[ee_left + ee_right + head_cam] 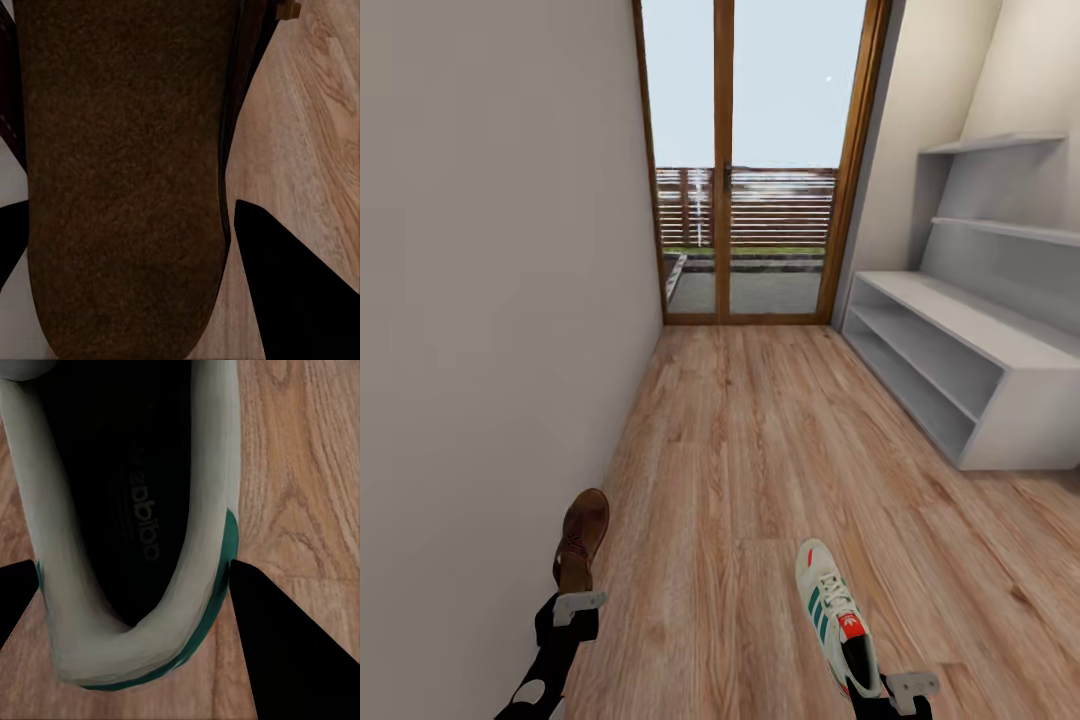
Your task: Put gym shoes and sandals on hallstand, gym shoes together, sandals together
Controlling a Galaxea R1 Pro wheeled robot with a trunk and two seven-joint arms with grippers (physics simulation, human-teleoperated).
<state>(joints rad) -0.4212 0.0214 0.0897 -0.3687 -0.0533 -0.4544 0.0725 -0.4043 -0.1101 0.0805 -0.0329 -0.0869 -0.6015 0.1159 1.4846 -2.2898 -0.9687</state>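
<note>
Head view: left gripper (578, 604) clamped on heel of sandal (582, 538), near left by wall; right gripper (908, 690) on heel of gym shoe (836, 618), near right. Hallstand (1000, 400) far right; corridor floor (760, 450) smooth plank.

Left wrist: footbed between fingers (289, 292); light, flexible.

Right wrist: padded collar pinched; light, soft, heel grip likely adequate.

A sandal (581, 540) was held at seven o'clock, a sneaker (836, 615) at five, the rack (960, 360) seen at three.
</note>
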